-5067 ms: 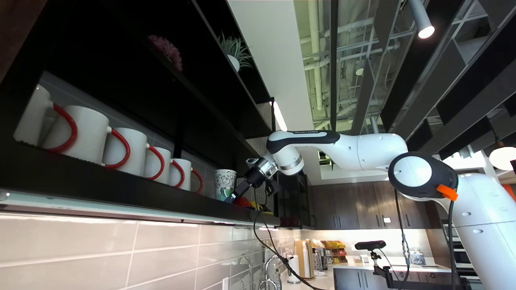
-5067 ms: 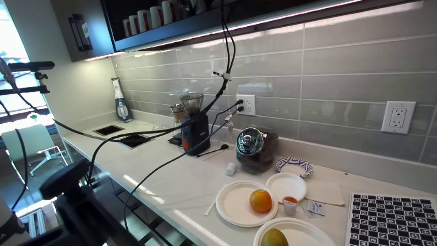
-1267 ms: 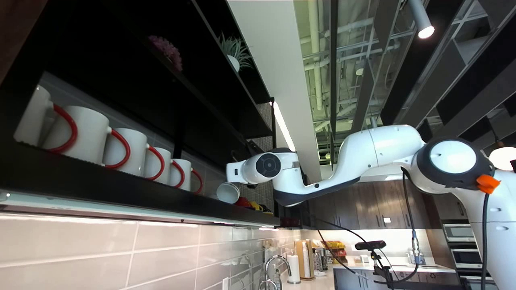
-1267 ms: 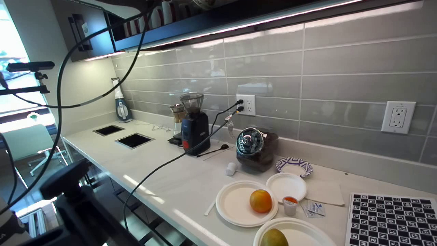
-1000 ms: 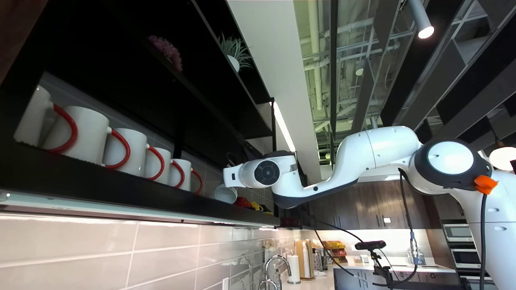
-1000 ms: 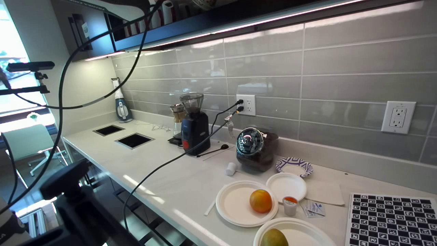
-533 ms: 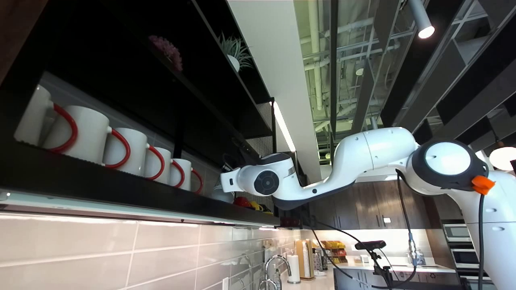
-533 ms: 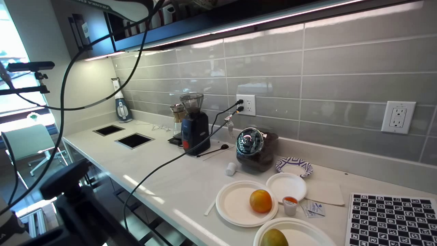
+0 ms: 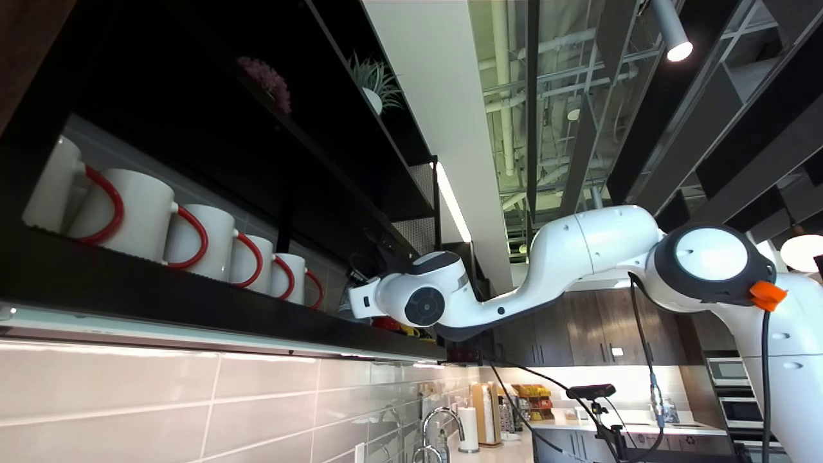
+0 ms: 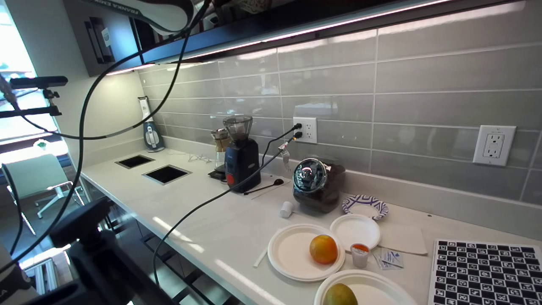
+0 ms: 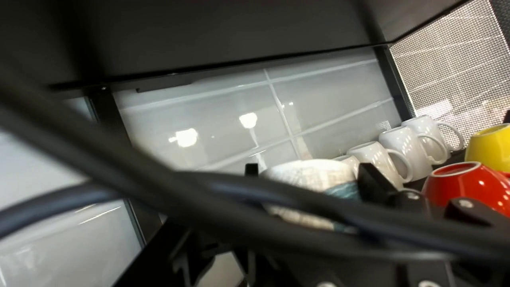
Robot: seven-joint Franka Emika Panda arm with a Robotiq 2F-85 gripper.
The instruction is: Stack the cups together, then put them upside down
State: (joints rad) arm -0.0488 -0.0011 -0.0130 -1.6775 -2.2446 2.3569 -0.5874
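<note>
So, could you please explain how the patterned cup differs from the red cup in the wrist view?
Colour: the patterned cup is pale with a teal patch; the red cup shows plain, glossy red.
Place: the patterned cup is held in the gripper; the red cup is outside it.
Shared: both are partly hidden in this view.

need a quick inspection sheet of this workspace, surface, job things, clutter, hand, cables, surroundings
Surface: black shelf above a pale counter.
Job's things: one pale cup with teal patterning; whether another nests in it is hidden.
Clutter: mugs, red vessel and yellow vessel on the shelf; plates on the counter, one holding an orange.
Hand: straddles the cup, apparently gripping; contact hidden.
Cables: cross before the hand in the wrist view.
Surroundings: tiled wall, chair.
</note>
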